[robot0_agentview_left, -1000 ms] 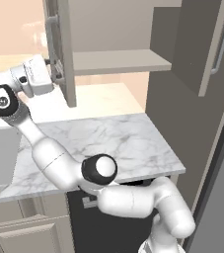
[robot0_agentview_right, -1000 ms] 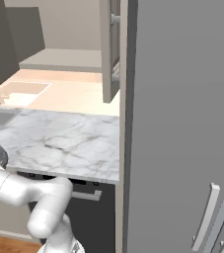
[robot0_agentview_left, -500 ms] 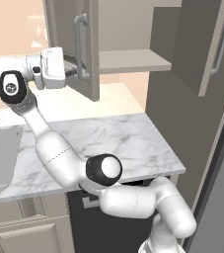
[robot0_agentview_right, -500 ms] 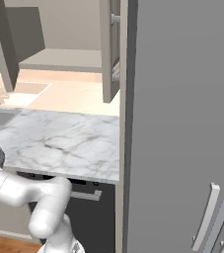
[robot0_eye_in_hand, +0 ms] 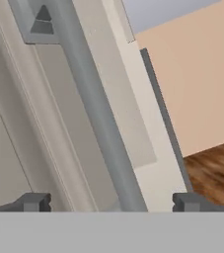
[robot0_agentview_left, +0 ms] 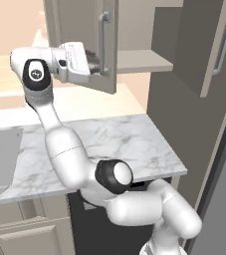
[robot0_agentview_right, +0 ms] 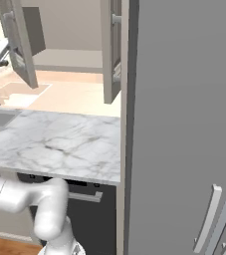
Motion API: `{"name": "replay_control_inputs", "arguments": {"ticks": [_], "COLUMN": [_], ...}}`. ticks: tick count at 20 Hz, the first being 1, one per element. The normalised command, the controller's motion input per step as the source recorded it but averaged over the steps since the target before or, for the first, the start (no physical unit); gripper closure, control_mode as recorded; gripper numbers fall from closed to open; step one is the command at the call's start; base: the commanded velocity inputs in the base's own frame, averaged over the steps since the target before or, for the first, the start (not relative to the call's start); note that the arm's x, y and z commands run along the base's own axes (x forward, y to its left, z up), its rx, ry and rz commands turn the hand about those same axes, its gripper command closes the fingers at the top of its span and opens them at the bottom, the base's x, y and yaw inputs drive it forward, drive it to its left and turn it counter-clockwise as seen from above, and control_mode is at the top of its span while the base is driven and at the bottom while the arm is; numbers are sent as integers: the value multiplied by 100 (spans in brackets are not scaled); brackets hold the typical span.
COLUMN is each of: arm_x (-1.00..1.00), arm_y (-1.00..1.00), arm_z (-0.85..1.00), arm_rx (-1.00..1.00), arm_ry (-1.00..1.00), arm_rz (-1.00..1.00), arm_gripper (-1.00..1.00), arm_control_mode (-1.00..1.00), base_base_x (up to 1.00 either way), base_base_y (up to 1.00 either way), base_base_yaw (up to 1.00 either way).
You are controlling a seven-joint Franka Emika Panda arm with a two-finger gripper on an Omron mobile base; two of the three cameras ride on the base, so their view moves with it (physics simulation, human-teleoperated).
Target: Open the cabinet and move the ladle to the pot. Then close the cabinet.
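Here, at the upper middle of the left base view, the cabinet (robot0_agentview_left: pixel 134 60) door's handle (robot0_eye_in_hand: pixel 96 113) is straddled by the claw (robot0_eye_in_hand: pixel 111 201), tips apart, not clamped. The bar could be lost if the door is swung carelessly.

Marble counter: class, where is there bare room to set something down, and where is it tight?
The marble counter is bare from the sink to the tall dark unit. The cabinet shelf looks bare too. It's tight at the left cabinet door, where the gripper sits at the handle.
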Motion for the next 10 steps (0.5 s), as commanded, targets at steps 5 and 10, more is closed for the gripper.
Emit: {"name": "replay_control_inputs", "arguments": {"ticks": [5, 10], "arm_x": [25, 62], "arm_y": [-53, -34], "arm_z": [-4, -21], "arm_rx": [0, -4], "arm_ry": [-5, -3], "arm_rz": [49, 65], "arm_gripper": [-100, -100], "arm_control_mode": [-100, -100], "base_base_x": [0, 0], "base_base_y": [0, 0], "base_base_yaw": [0, 0]}}
